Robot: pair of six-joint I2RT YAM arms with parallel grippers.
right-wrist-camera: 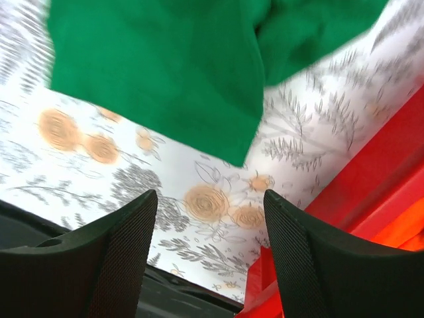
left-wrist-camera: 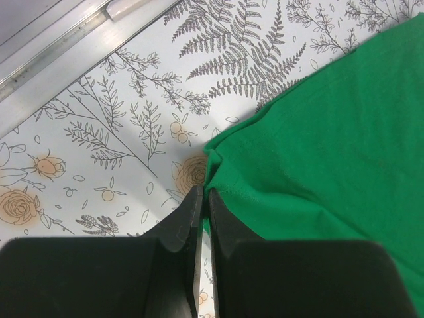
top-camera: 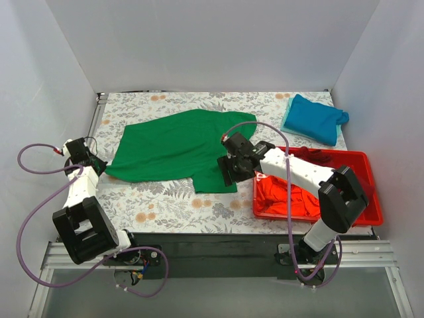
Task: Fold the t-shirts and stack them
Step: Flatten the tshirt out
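The table (top-camera: 165, 205), covered in a pale cloth printed with ferns and orange flowers, carries everything we see. Largest on it is the green t-shirt (top-camera: 175, 146), spread open and mostly flat across the left and middle of the table. Its long axis runs diagonally, from a near-left corner by the left arm up to a far-right end past the middle of the table. A squarish flap of it reaches toward the near edge on the right side, and the cloth shows shallow wrinkles and one rolled fold along its far-right edge. To the right lies the red tray (top-camera: 371, 218), holding the crumpled orange-red t-shirt (top-camera: 281, 195) in its near part, with the dark maroon t-shirt (top-camera: 318, 156) bunched against its far wall. In the far-right corner of the table lies the teal blue t-shirt (top-camera: 317, 119), folded into a compact bundle whose long side slants from far left to near right. The left gripper (left-wrist-camera: 203, 193) sits at the green shirt's near-left corner, its fingers pressed together and pinching the hem there. The right gripper (right-wrist-camera: 211, 199) hangs over the right edge of the green flap, its fingers spread wide with nothing between them
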